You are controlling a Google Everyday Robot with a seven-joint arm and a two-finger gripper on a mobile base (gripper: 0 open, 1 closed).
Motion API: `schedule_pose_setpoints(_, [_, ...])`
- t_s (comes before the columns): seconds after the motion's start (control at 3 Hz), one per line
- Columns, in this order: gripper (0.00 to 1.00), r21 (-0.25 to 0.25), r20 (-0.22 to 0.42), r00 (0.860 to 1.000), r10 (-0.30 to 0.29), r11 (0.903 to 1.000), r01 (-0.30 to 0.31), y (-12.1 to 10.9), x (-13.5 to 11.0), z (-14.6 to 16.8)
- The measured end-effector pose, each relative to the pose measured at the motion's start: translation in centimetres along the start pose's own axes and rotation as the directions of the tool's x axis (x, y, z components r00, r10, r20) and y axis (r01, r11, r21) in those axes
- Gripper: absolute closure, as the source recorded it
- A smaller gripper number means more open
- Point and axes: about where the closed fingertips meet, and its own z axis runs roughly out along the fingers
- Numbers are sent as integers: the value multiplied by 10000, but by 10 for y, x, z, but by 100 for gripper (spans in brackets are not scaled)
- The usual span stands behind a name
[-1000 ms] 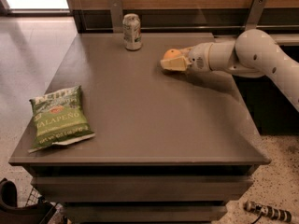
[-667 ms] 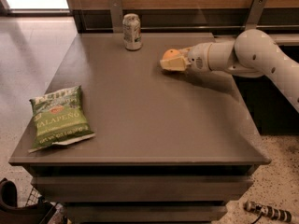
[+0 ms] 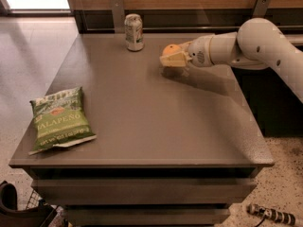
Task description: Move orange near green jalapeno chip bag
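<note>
Progress is at an early stage. The small, round, matte-skinned orange (image 3: 171, 48) sits in the cream two-finger gripper (image 3: 174, 59) over the far right part of the flat grey-brown bench (image 3: 156, 126). The fingers look clamped on the fruit, whose top shows above them. A shadow on the bench below suggests the fruit is lifted just clear of the surface, though I cannot tell this for certain. The thick white robot arm (image 3: 265, 44) reaches in from the right edge.

The flat, crinkled green jalapeno chip bag (image 3: 60, 119), with white lettering, lies at the near left corner of the bench. It is well apart from the orange, with a wide stretch of bare bench between them. A silver-green drink can (image 3: 134, 32) stands upright at the far edge, near the gripper and to its left.

The pick-up appears to be done. What is left is the greater part of the task: carrying the orange across the bench toward the near left, setting it down just beside the bag without landing on it, and letting go. The can lies off that path.
</note>
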Motion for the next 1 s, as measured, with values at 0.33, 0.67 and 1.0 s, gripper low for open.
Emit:
schedule_pose_setpoints(0.33, [100, -321, 58, 9988, -482, 9983, 484, 37, -31, -29])
schedule_pose_setpoints(0.67, [100, -557, 88, 9981, -605, 9966, 609, 71, -33, -47])
schedule_pose_setpoints(1.0, [100, -887, 216, 9981, -581, 9943, 597, 127, -17, -62])
